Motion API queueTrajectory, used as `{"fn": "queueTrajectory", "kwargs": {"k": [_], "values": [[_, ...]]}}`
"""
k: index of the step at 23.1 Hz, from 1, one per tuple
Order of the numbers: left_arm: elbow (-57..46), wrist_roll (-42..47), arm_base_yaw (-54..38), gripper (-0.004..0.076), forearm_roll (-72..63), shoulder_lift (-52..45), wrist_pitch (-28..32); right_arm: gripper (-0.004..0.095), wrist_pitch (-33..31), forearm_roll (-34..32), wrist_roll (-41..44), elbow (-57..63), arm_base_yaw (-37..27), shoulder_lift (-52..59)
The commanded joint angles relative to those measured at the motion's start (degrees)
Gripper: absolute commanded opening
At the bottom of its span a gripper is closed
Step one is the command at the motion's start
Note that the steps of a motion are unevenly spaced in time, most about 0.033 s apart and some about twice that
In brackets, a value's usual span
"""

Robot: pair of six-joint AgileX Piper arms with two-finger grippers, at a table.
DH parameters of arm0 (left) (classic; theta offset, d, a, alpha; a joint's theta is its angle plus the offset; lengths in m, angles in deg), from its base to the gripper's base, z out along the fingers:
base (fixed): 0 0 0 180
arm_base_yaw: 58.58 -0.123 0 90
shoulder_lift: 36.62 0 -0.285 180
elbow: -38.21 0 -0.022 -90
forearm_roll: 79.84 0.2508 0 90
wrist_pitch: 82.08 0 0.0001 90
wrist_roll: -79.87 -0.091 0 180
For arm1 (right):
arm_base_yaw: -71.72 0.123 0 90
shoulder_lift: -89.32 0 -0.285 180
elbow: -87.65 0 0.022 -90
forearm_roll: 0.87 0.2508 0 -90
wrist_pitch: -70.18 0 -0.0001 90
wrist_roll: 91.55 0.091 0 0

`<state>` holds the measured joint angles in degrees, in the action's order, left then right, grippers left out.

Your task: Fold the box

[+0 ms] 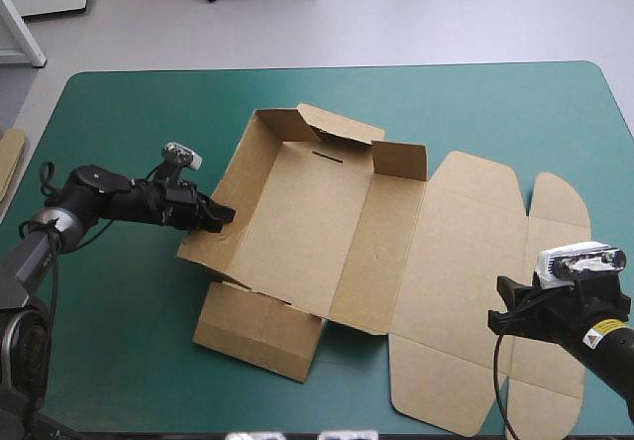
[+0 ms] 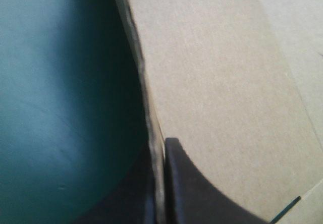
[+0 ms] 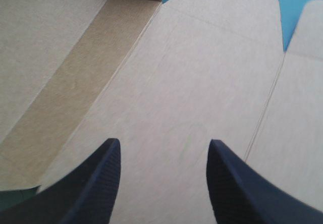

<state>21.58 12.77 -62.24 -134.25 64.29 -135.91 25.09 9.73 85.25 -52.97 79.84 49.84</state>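
The brown box [image 1: 317,227] lies mid-table, partly formed: its left wall and far wall stand raised, the lid panel [image 1: 466,281] lies flat to the right, and a near flap [image 1: 260,329] lies flat at the front left. My left gripper [image 1: 220,215] is shut on the box, pinching the raised left wall's edge [image 2: 156,148] between its fingers [image 2: 202,193]. My right gripper [image 3: 164,153] stands open well above the flat lid panel [image 3: 202,93] near its front right part, with nothing between its fingers.
An edge of more brown board [image 1: 10,158] shows at the table's left edge. Teal-green cover [image 1: 119,361] lies bare along the front left and across the far side.
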Motion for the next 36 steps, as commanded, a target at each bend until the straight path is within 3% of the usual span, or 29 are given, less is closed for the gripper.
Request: {"fn": "queueTrajectory", "kwargs": {"k": [1, 4, 7, 9, 11, 13, 15, 21, 24, 26, 28, 30, 34, 35, 36], "values": [[10.8, -1.5, 0.4, -0.0008, 4.6, -0.1, -1.8, 0.0485, 2.9, 0.9, -0.5, -2.0, 0.0, -0.5], [24.7, -3.4, 4.0, -0.0008, 12.2, 3.9, -0.9, 0.0486, 2.9, 2.7, -0.7, -2.0, 0.0, -0.5], [39.1, -4.5, 11.2, -0.0008, 29.6, 8.4, -0.9, 0.0486, 2.8, 2.7, -0.9, -2.0, 0.0, -0.5], [46.1, -7.2, 16.0, -0.0008, 36.8, 10.8, 2.5, 0.0486, 2.9, 2.7, -0.9, -2.0, 0.0, -0.5], [48.4, -11.1, 19.3, -0.0008, 40.0, 11.6, 8.6, 0.0486, 2.9, 2.7, -0.9, -2.0, 0.0, -0.5], [48.6, -15.0, 24.3, -0.0008, 45.3, 11.6, 21.5, 0.0486, 2.9, 2.7, -0.9, -2.0, 0.0, -0.6], [48.4, -14.9, 28.7, -0.0008, 52.3, 11.6, 29.6, 0.0486, 2.6, 2.8, -0.9, -2.0, 0.0, -2.0], [40.5, -8.8, 32.2, -0.0009, 55.7, 10.5, 29.4, 0.0486, 1.2, 3.0, -1.0, -2.1, 0.0, -6.2], [31.2, 2.9, 34.3, -0.0009, 63.2, 7.6, 36.9, 0.0486, 1.3, 3.0, -0.9, -2.1, 0.0, -6.2], [25.1, 16.0, 35.9, -0.0009, 73.0, 5.6, 43.9, 0.0486, 1.3, 3.1, -0.2, -2.1, 0.0, -6.2], [21.5, 28.4, 37.3, -0.0009, 83.9, 4.4, 46.1, 0.0486, 1.3, 3.8, -0.2, -2.1, 0.0, -6.3], [19.8, 39.7, 38.2, -0.0009, 92.7, 4.1, 44.6, 0.0486, 1.1, 5.6, -0.4, -2.1, 0.0, -6.3], [19.3, 70.7, 39.9, -0.0009, 121.9, 4.5, 35.2, 0.0486, 1.1, 7.1, -2.8, -2.1, 0.0, -9.1], [19.3, 74.3, 40.3, -0.0009, 125.1, 4.5, 33.6, 0.0486, 1.1, 7.5, -3.3, -2.1, 0.0, -9.7], [19.2, 81.2, 42.1, -0.0009, 130.9, 4.8, 26.8, 0.0486, 0.9, 7.7, -3.6, -2.1, 0.0, -11.0]]}}
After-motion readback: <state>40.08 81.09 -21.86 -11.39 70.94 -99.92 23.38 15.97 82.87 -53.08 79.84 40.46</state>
